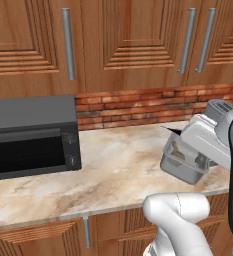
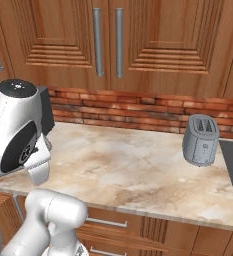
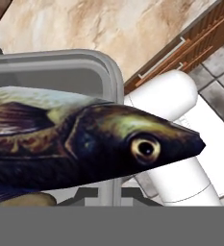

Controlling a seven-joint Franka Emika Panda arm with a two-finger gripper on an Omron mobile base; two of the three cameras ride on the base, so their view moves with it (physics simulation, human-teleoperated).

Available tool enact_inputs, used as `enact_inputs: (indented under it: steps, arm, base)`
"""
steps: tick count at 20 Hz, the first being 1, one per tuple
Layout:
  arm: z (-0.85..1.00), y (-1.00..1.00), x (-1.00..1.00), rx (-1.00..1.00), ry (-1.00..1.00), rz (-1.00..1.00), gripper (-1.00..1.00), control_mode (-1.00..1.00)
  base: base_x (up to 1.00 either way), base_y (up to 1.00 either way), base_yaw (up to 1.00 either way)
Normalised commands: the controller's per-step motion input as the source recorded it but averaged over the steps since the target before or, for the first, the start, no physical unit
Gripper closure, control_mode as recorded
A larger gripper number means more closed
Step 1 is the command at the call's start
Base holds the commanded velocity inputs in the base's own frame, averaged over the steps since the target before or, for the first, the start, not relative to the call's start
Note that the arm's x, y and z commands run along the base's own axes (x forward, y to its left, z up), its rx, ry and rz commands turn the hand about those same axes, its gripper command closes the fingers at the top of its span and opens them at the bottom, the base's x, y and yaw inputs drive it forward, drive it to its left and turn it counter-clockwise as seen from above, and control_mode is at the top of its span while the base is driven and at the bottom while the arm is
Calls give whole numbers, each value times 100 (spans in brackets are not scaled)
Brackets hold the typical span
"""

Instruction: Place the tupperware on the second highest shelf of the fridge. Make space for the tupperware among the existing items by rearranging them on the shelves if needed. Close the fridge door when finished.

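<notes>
We have the tupperware (image 1: 184,161) clenched in the gripper (image 1: 200,150), lifted above the tabletop's (image 1: 118,170) front right edge — shelving, rearranging and door-closing all remain.

The arm (image 2: 48,215) is glossy white, made of thick rounded tube segments; a smooth elbow shell (image 1: 178,210) bulges at the lower middle of the left base view; at the left of the right base view a white link (image 2: 15,132) carries a round black cap on top and a dark oval panel with a small pale marking on its side; the wrist housing (image 1: 208,132) is pale grey-white and blocky.
</notes>
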Motion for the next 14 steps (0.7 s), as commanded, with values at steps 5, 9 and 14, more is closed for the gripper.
enact_inputs:
  steps: [5,9,14]
  arm:
    - [0,0,0,0,0,0,100,-100]
    - [0,0,-9,0,0,0,100,-100]
    - [0,0,-8,0,0,0,100,100]
  base:
    - [0,0,0]
    - [0,0,0]
    - [-12,0,0]
